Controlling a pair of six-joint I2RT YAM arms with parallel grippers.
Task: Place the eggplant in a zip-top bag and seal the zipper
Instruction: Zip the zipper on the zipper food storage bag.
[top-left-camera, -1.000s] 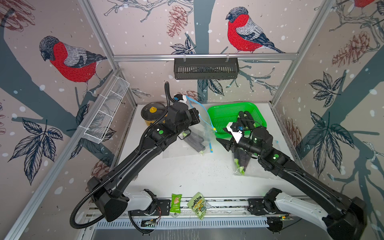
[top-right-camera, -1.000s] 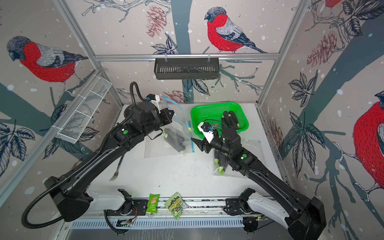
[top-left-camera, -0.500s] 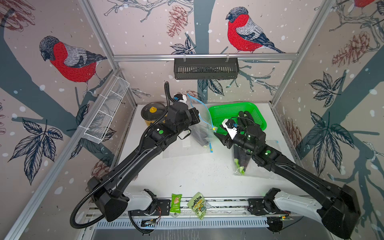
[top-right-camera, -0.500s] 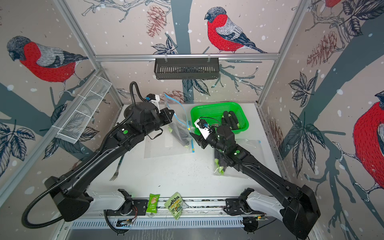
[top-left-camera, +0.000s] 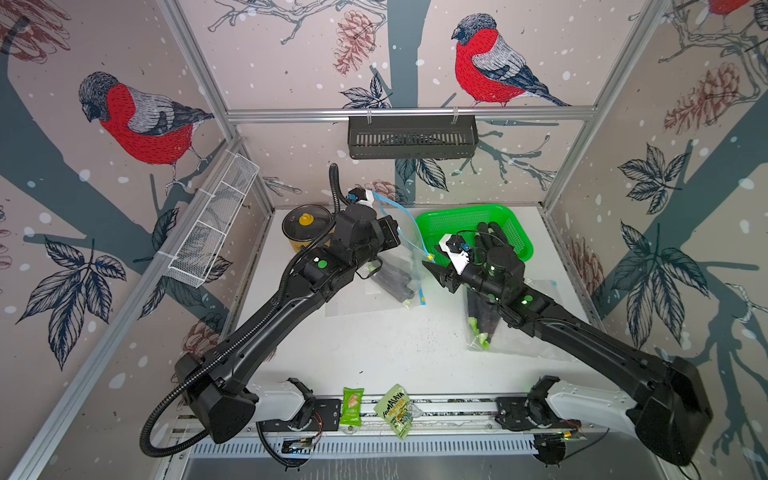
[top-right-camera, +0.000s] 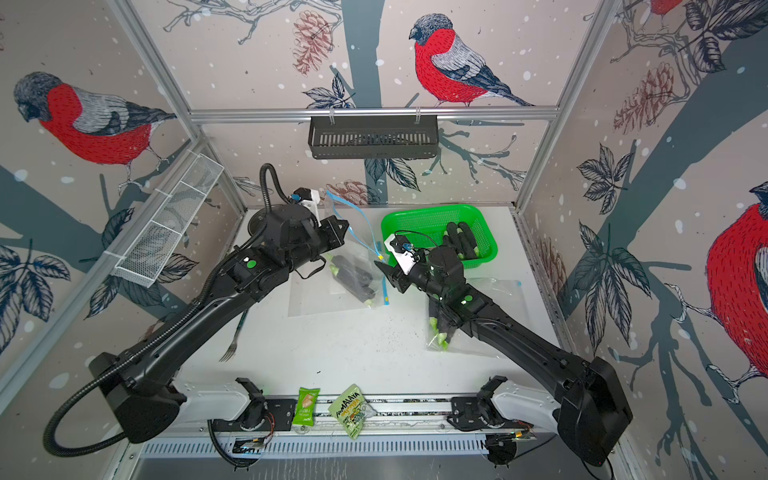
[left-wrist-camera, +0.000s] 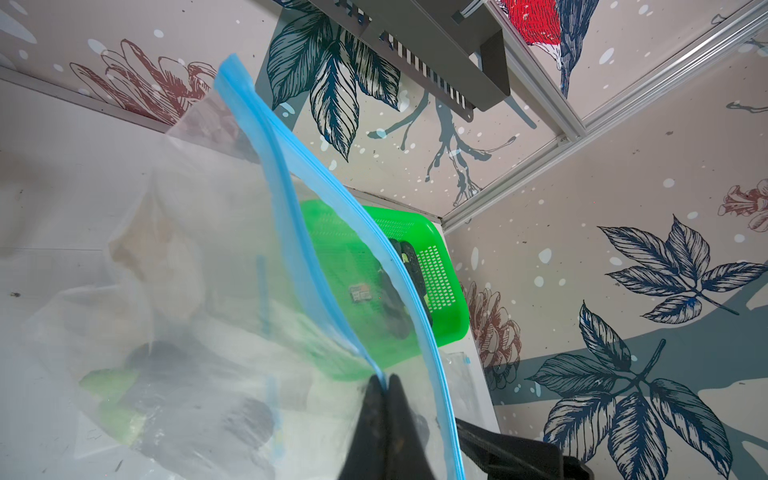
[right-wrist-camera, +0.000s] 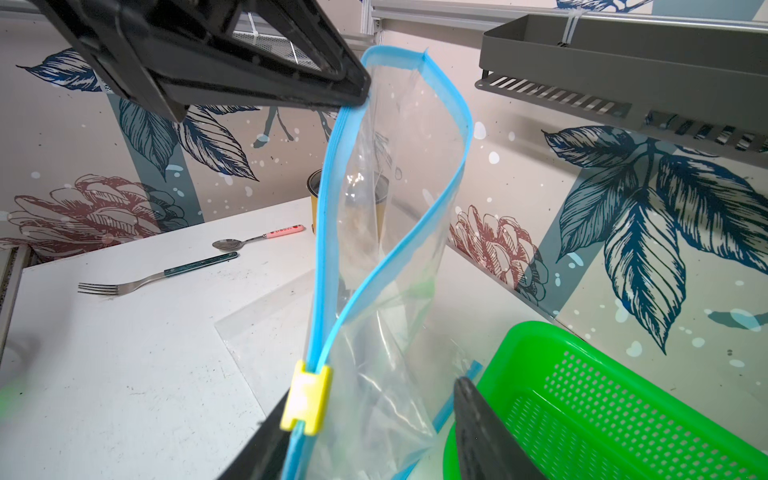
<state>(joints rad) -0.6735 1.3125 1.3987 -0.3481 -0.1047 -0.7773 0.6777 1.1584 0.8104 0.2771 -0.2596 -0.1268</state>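
Clamps zip-top bag (right-wrist-camera: 390, 208) rim in left gripper (left-wrist-camera: 384, 378); brackets yellow slider (right-wrist-camera: 306, 399) with right gripper (right-wrist-camera: 374, 390) spread apart (zipper (right-wrist-camera: 324, 232) axis: up, far-left).

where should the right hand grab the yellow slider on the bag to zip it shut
I'd pinch the yellow slider across its two flat faces, coming from the closed end of the track, as the right hand is lined up. It straddles the blue zipper strip, which the left hand holds up; its two sides gape apart beyond the slider.
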